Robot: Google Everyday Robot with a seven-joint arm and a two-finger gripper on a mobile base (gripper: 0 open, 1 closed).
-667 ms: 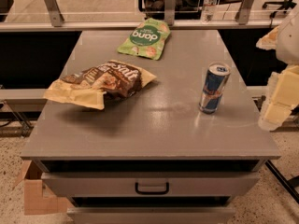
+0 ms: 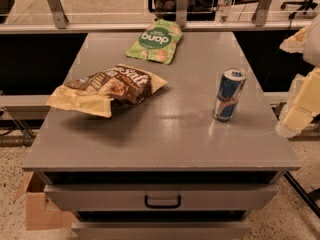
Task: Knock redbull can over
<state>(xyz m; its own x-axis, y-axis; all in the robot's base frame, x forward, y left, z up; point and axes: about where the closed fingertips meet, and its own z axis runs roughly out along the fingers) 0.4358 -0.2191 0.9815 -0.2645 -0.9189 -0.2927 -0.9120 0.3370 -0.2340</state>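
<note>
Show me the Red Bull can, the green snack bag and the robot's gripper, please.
redbull can (image 2: 229, 95), camera view, on its blue-and-silver side.
green snack bag (image 2: 154, 40), camera view, on its printed front.
gripper (image 2: 299, 106), camera view, on its cream body, past the right edge of the table (image 2: 150, 144), right of the can.

On table (image 2: 170, 139): redbull can (image 2: 229, 95) upright, rt side. Big snack bag (image 2: 107, 89) left-ctr, small snack bag (image 2: 154, 41) far ctr. Pincer (image 2: 299, 109) off table's rt edge, near can, not touching.

The grey table (image 2: 165, 144) carries an upright can (image 2: 229, 95) near its right edge, a brown bag (image 2: 107, 89) towards the left edge and a green bag (image 2: 154, 40) near the back edge. The gripper (image 2: 300, 109) is just beyond the right edge.
</note>
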